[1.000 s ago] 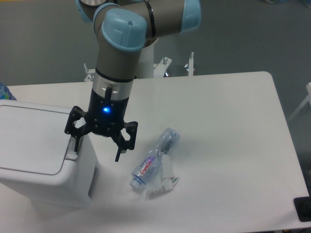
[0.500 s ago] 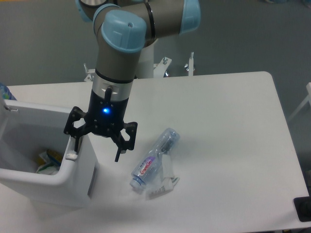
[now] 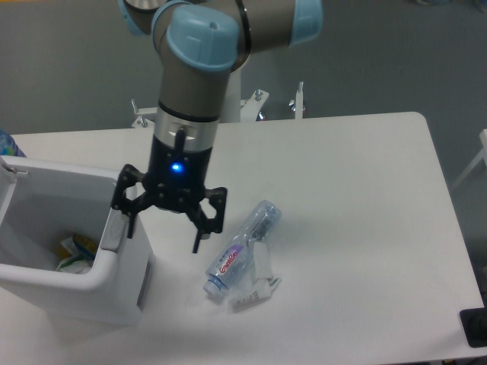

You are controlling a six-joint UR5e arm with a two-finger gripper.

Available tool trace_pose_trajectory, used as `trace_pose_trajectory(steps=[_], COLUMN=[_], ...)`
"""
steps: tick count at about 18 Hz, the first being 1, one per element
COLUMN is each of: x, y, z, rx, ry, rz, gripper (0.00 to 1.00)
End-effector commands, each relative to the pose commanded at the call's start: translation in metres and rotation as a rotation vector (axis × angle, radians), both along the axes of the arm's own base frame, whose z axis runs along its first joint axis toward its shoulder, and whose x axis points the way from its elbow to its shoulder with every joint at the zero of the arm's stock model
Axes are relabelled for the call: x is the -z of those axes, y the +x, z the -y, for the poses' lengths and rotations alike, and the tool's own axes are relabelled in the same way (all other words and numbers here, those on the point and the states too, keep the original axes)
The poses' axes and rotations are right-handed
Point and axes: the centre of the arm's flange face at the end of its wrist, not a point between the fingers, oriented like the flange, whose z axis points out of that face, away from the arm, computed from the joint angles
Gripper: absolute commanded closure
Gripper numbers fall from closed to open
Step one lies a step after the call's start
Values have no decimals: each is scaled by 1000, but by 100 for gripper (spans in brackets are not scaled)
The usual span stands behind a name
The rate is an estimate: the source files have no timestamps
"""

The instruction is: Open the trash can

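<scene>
The trash can, a large white boxy bin, stands at the table's left front with its lid swung up at the far left edge. Its inside shows some yellow and white litter. The grey latch sits on the bin's right rim. My gripper hangs open over that rim, its left finger just above the latch and its right finger outside the bin over the table. Nothing is between the fingers.
A crushed clear plastic bottle with a red label lies right of the gripper, with a white paper scrap beside it. A dark object sits at the table's front right corner.
One second ago the lid lay flat and shut; it then sprang open. Since then the gripper has lifted slightly and shifted right, away from the latch.
</scene>
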Motion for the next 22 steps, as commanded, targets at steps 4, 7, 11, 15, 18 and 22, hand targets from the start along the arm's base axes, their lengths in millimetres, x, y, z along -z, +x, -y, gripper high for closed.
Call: trace_pose_trajectory(steps=[4,7,11,15,18,22], x=[17,38,74,119,133,137], y=[-44,-83,-131,-159,-160,-157], z=[22,37,62,79,88,90], rx=[-14,-31,45,165,217,230], ry=[-123,-182,-270,-367,-402,-410], rz=[-146,-171,-214,-244,-255,-249], gripper=[0,0,0,0,0,0])
